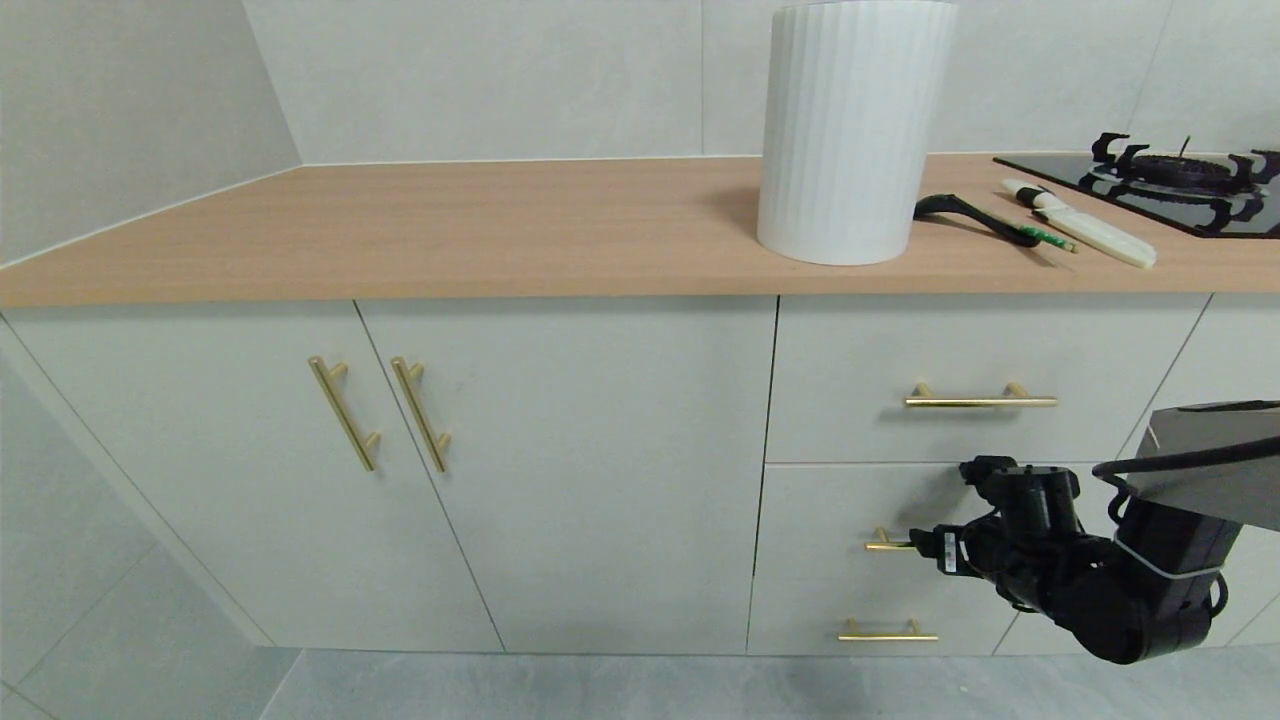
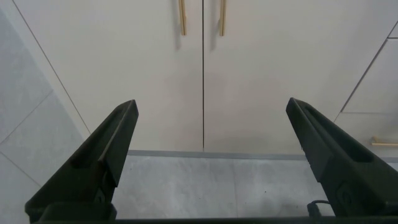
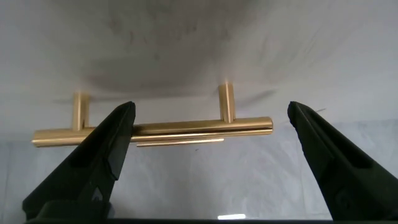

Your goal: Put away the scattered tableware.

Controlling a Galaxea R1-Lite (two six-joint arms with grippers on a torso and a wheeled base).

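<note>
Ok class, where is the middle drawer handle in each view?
Head: middle drawer handle, lower right, just before the right hand.
Left wrist: a gold bar end at the edge; cannot tell which handle.
Right wrist: centre, between the hand's fingers.
Shared landmark: right hand.

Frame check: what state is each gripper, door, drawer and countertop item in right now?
Left gripper: open, empty.
Right gripper: open, at the middle drawer handle.
Cupboard doors: shut.
Drawers: all three shut.
White canister: upright on the counter.
Utensils: lying loose on the counter.
</note>
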